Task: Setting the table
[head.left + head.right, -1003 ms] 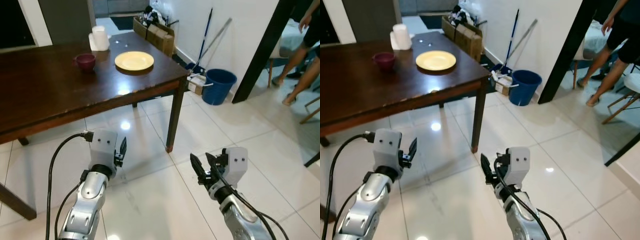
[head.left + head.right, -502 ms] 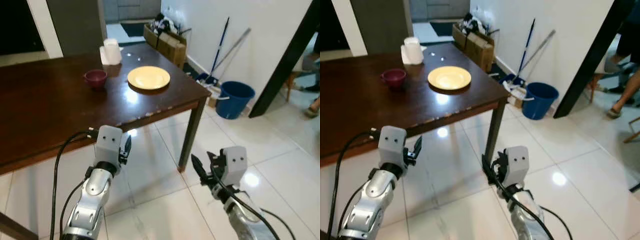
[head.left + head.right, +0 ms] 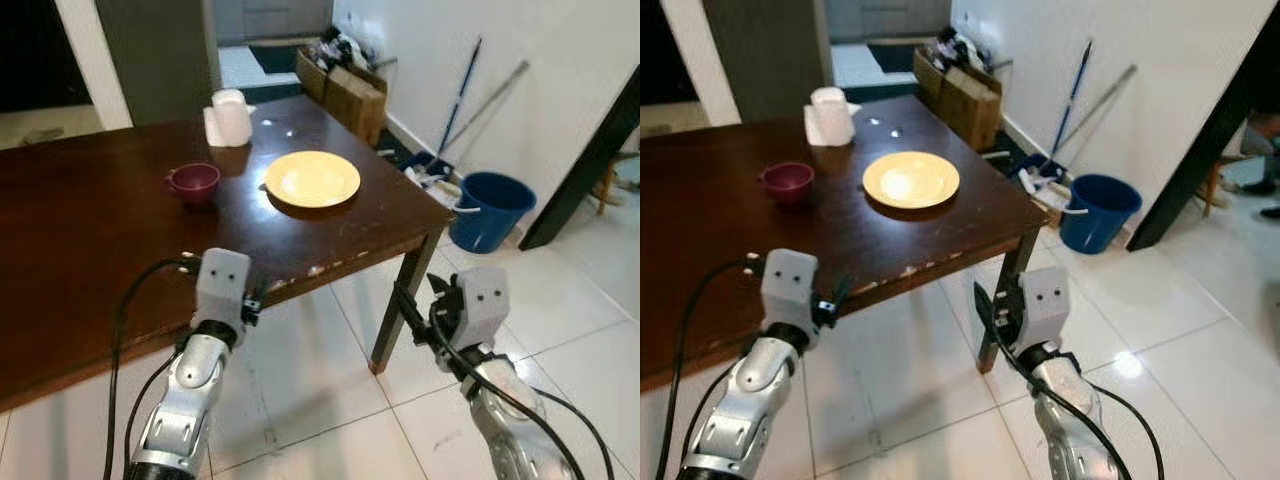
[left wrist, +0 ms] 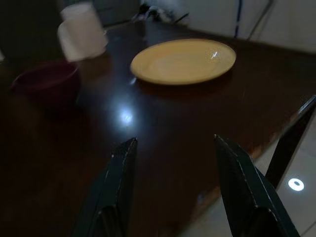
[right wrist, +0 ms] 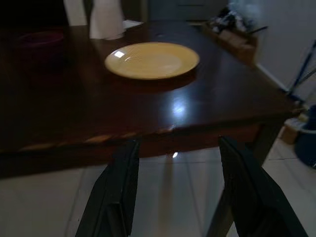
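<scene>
Both grippers, left [image 3: 256, 297] and right [image 3: 418, 312], fingers spread, are nearing the table [image 3: 80, 250]; yellow plate [image 3: 312, 179] lying at one o'clock.

This is a home, its dining area. A dark wooden table [image 3: 90, 250] stands on white floor tiles [image 3: 300, 400]. A mop [image 3: 455, 110] leans on the wall beside a blue bucket [image 3: 490, 205], and cardboard boxes [image 3: 345, 85] stand behind.

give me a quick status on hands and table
Left hand open, empty, at table edge. Right hand open, empty, short of the corner. Yellow plate, maroon cup on table, nothing blocking.
</scene>
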{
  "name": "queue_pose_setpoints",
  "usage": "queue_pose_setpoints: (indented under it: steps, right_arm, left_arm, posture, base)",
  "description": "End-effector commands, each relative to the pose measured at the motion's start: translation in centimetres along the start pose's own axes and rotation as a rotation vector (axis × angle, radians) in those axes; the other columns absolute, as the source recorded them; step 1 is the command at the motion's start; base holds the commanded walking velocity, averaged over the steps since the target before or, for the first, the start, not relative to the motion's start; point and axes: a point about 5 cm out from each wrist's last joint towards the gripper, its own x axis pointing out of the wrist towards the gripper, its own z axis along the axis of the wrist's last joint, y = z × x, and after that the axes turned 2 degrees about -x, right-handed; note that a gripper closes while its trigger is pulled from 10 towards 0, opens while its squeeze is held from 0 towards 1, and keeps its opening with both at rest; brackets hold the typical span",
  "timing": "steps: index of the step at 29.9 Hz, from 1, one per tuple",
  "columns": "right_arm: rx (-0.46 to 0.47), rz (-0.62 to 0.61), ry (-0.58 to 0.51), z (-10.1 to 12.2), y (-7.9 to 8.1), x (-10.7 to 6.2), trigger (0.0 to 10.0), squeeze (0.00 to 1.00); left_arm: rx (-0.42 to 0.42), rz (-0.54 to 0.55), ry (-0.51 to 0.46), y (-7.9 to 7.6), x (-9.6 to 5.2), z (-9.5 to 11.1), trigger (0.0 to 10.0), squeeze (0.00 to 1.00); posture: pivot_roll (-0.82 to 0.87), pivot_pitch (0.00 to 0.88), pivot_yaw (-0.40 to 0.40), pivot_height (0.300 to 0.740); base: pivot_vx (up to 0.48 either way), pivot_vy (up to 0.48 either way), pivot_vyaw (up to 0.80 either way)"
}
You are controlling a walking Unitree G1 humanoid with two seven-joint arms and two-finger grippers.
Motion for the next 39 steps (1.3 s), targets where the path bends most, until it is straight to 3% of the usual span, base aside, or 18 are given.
queue_pose_setpoints:
  steps: [1,16,27,31,34,39]
  right_arm:
    - [-0.004,-0.015,0.01,-0.3,-0.4,-0.1,10.0,0.0]
    - [0.011,-0.017,0.008,-0.4,-0.7,0.1,10.0,0.0]
    - [-0.013,-0.008,0.013,-0.5,-1.3,0.7,10.0,0.0]
    - [-0.012,-0.008,0.004,-0.3,-1.1,1.1,10.0,0.0]
    - [-0.014,-0.008,0.0,-0.2,-0.9,1.2,10.0,0.0]
    - [-0.049,-0.025,0.035,-1.1,-1.5,0.8,10.0,0.0]
  left_arm:
    - [-0.003,-0.019,0.008,-0.5,-0.1,-0.3,10.0,0.0]
    - [-0.001,-0.045,-0.002,-1.0,0.3,0.1,10.0,0.0]
    - [-0.021,-0.118,-0.04,-2.8,0.8,1.1,10.0,0.0]
    - [0.017,-0.193,0.002,-5.4,1.9,0.6,10.0,0.0]
    - [0.005,-0.195,0.05,-6.0,2.5,-0.2,10.0,0.0]
    - [-0.006,-0.165,0.085,-5.6,3.5,-0.5,10.0,0.0]
  posture:
    - [-0.14,0.0,0.067,0.74]
    - [-0.14,0.0,0.078,0.74]
    - [-0.14,0.0,0.084,0.74]
    - [-0.15,0.0,0.101,0.74]
    - [-0.17,0.0,0.106,0.74]
    - [-0.19,0.0,0.12,0.74]
  base:
    - [0.48,0.0,0.0]
    - [0.457,0.0,0.0]
    - [0.0,0.0,0.0]
    - [0.0,0.0,0.0]
    - [0.0,0.0,0.0]
    - [0.0,0.0,0.0]
